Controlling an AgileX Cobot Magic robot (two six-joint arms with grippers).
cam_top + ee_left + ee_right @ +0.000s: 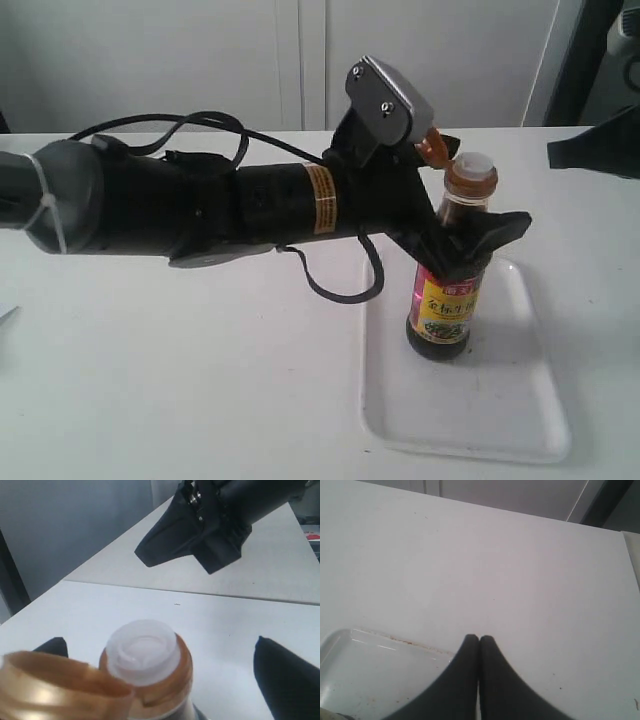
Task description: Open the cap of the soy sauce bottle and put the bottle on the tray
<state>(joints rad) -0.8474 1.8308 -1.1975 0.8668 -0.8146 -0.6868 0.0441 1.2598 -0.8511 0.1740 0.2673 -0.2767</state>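
The soy sauce bottle [443,305] stands upright on the white tray [500,420], red-and-yellow label facing the exterior view. Its copper cap [433,150] is flipped back on its hinge, and the white spout [474,163] is bare. In the left wrist view the cap [55,685] hangs beside the spout [142,650]. My left gripper [482,240] reaches across and straddles the bottle's shoulder, jaws open, with a gap on each side of the neck [157,647]. My right gripper [479,639] is shut and empty, hovering past the tray's corner [365,680], at the right edge of the exterior view [560,155].
The left arm's black body and cables [230,200] stretch across the white table [180,380] from the left. The right gripper [145,552] hangs beyond the bottle, in front of the left wrist camera. A white wall lies behind the table.
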